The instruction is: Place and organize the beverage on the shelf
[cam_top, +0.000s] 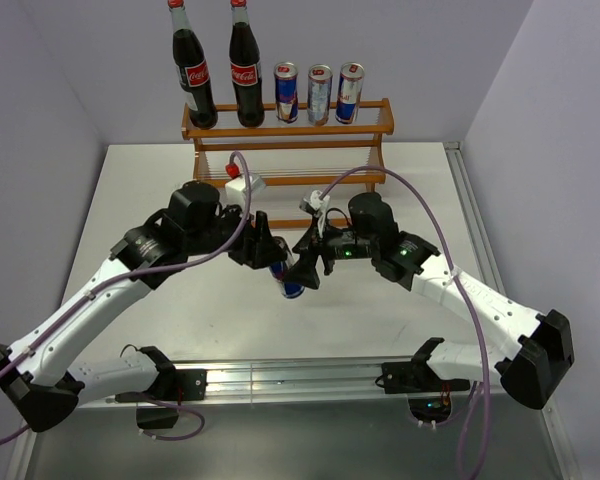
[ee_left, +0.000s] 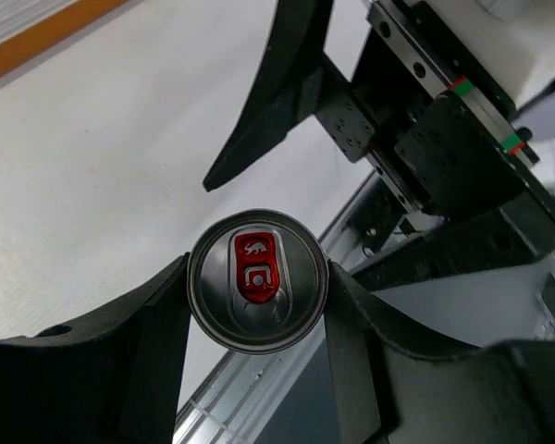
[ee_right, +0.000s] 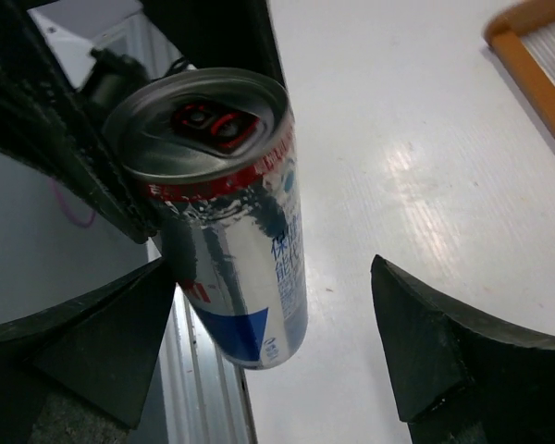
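Left pincer (cam_top: 277, 262): clenched on the can (ee_left: 257, 292), one pad on each side of the body just under the rim, with the lid facing its wrist camera.
Right pincer (cam_top: 308, 265): released, jaws wide. The can lies in the gap, close to one finger and well apart from the other.
Can: in the air between the two pincers, tilted, above the table (cam_top: 180, 320).
Shelf (cam_top: 285, 130): beyond both pincers. Its top tier carries two bottles (cam_top: 194, 75) and three cans (cam_top: 320, 92).
Step in hand: apparently a hand-over from left to right (a judgement only).
Doing it well: shift the right pincer until the can sits midway between its fingers. Take hold on the lower body, away from the left pads. Close firmly before the left lets go.
Risk: closing off-centre would push the can sideways in the left grip, and the smooth wall could slip.
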You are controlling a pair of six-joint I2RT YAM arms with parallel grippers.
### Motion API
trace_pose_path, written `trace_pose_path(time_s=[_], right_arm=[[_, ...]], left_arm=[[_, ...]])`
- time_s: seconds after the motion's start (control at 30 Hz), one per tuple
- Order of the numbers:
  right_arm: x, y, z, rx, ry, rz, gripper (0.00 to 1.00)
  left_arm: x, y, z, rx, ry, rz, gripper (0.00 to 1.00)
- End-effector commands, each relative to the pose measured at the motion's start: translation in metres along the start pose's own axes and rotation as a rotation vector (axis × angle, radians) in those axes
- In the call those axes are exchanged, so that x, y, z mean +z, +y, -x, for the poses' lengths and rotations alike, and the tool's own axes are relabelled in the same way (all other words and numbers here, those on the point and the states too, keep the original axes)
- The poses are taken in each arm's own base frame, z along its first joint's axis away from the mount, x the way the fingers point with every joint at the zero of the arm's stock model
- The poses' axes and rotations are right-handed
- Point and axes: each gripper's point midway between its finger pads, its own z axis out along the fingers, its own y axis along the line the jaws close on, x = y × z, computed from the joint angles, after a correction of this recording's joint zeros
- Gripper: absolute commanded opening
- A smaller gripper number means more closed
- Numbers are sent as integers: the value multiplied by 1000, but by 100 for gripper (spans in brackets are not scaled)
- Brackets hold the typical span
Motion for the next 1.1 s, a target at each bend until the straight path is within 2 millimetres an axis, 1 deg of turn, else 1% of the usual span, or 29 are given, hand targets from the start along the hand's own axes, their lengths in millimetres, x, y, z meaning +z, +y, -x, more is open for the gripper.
trace_pose_path(time_s=[0.0,0.1,0.17,0.2,0.27,0.3,0.37,0.4,0.47,0.5,0.53,0.57,0.6,0.63,0.7,0.73,0.77,0.8,0.83,0.87,0.9,0.93,0.97,1.0,1.03,1.07], right_arm=[[-6,25,18,-128,-65,115,91],[-8,44,17,-149,-79,220,87],[-8,50,16,-156,-89,256,85],[-8,56,19,-136,-100,286,84],[-8,62,17,-120,-96,321,80],[-8,64,17,-119,-94,333,74],[-8,68,16,-124,-91,351,69],[-9,69,19,-138,-109,355,63],[-12,75,24,-152,-135,375,58],[-12,78,24,-156,-139,390,43],[-15,82,25,-170,-148,409,33],[-16,84,26,-178,-152,417,24],[-17,87,27,-188,-155,427,5],[-19,89,27,-200,-161,429,0],[-20,90,29,-212,-173,423,0],[-23,91,32,-222,-190,412,0],[-24,88,37,-225,-213,381,0],[-22,84,36,-218,-222,353,0],[-25,82,40,-223,-246,327,0],[-26,81,44,-229,-270,314,0],[-24,73,42,-215,-281,268,0],[-26,71,45,-216,-301,246,0],[-26,66,47,-209,-312,216,0],[-25,55,48,-196,-325,155,0],[-25,47,52,-183,-339,106,0],[-26,39,54,-170,-354,62,0]], left_arm=[[-25,-48,15,89,-78,-232,0],[-31,-57,16,106,-89,-278,0],[-33,-61,18,115,-96,-297,0],[-35,-63,19,120,-99,-308,0],[-38,-67,22,131,-113,-322,0],[-39,-68,23,135,-119,-326,0],[-43,-72,25,145,-129,-341,0],[-44,-73,25,150,-135,-348,0],[-46,-75,26,157,-142,-356,0],[-46,-75,27,161,-152,-356,0],[-47,-74,27,163,-158,-352,0],[-47,-74,27,164,-158,-349,2],[-46,-73,27,162,-158,-343,7],[-47,-72,30,162,-168,-331,24],[-47,-68,34,155,-183,-302,50],[-49,-68,38,156,-200,-289,73],[-51,-68,40,156,-209,-284,85],[-52,-69,42,158,-216,-282,95],[-57,-70,46,159,-232,-274,100],[-57,-64,51,151,-251,-235,100],[-58,-59,55,142,-267,-199,100],[-62,-57,63,133,-297,-165,99],[-63,-37,71,100,-332,-47,99],[-66,-26,76,78,-355,22,99],[-74,-19,85,48,-391,84,100],[-80,9,88,9,-419,247,100]])
